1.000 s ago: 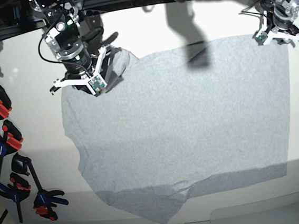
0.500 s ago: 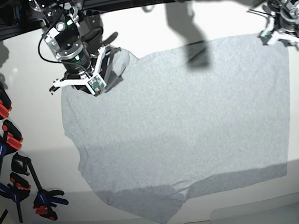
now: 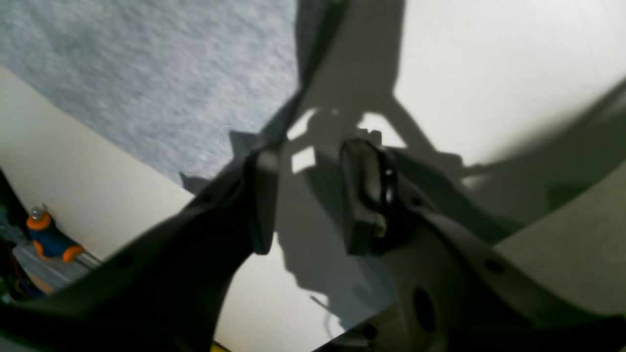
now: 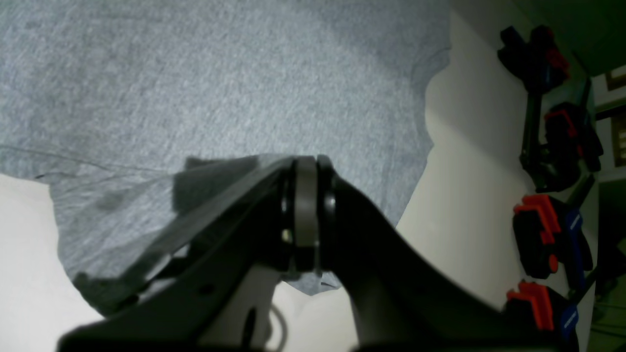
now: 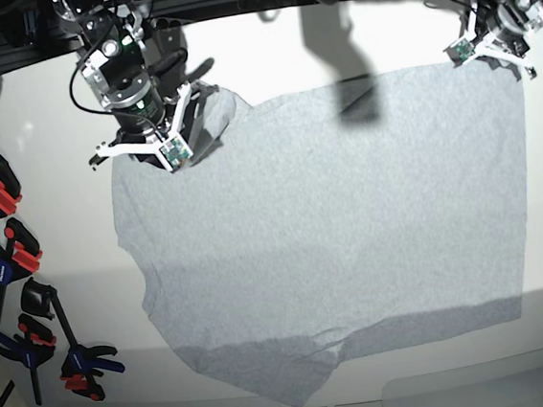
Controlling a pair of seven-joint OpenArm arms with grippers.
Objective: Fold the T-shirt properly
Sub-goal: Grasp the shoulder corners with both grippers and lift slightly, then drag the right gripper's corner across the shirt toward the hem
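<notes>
The left gripper [image 5: 464,50], fingers apart, should take only the edge of the T-shirt [image 5: 349,206]; the right gripper [image 4: 307,161] pinches its cloth firmly.

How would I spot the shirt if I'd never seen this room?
Look at the big white table. The T-shirt is the wide grey cloth spread across its middle. Soft and plain, it differs from the hard red-and-black clamps beside it.

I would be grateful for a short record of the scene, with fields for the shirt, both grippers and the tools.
shirt: T-shirt, grey, plain side up, spread out
right gripper: right gripper, shut on the T-shirt, fabric raised
left gripper: left gripper, open, by a shirt corner
tools: clamps, beside the shirt
</notes>
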